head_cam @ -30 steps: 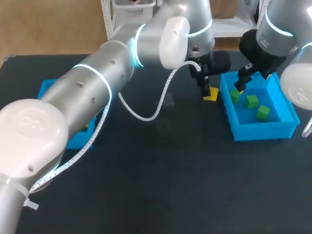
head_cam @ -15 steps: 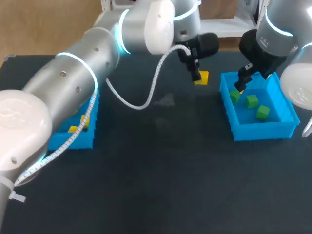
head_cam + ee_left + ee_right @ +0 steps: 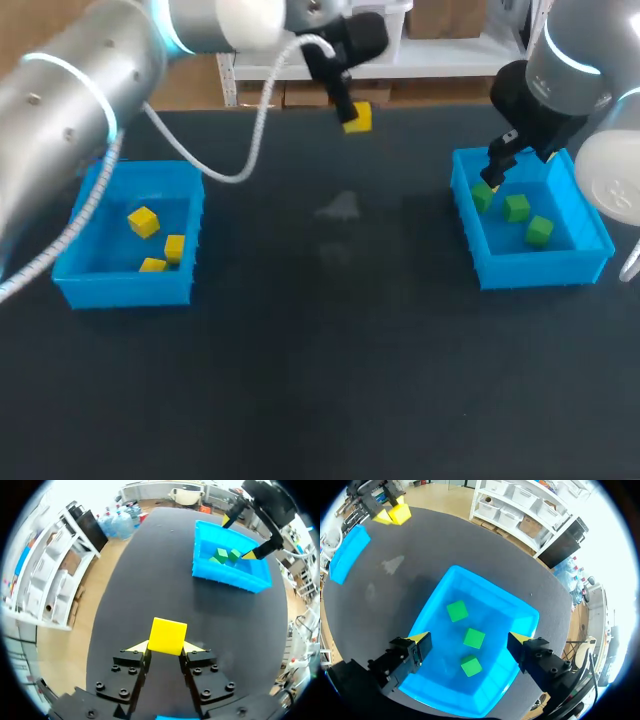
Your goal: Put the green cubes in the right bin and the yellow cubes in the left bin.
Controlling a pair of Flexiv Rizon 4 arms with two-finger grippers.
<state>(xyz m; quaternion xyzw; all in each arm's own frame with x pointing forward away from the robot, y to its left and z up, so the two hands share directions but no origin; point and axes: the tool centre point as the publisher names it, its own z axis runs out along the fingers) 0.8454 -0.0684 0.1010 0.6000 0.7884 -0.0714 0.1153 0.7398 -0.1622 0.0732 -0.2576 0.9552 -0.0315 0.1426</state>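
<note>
Our left gripper (image 3: 166, 647) is clenched on a yellow cube (image 3: 168, 635), with one yellow tip pressed against each side of it. It holds the cube clear of the black table (image 3: 330, 350). In the head view the cube sits at about 12 o'clock, near the table's far edge, and the left arm comes in from 10 o'clock. A white cable (image 3: 262, 120) hangs in a loop from that arm.

Our right gripper (image 3: 469, 640) is released, its fingers spread wide and gripping nothing. It hangs above the right bin (image 3: 520, 268), which stands at about 2 o'clock on the table. Three green cubes (image 3: 516, 208) lie apart from one another on the bin's floor, and in the right wrist view the middle one is under the gap between the fingers.

The left bin (image 3: 125, 290) stands at 9 o'clock, well apart from the held cube. Three yellow cubes (image 3: 143, 221) lie in it, two of them close together near its 4 o'clock corner.
</note>
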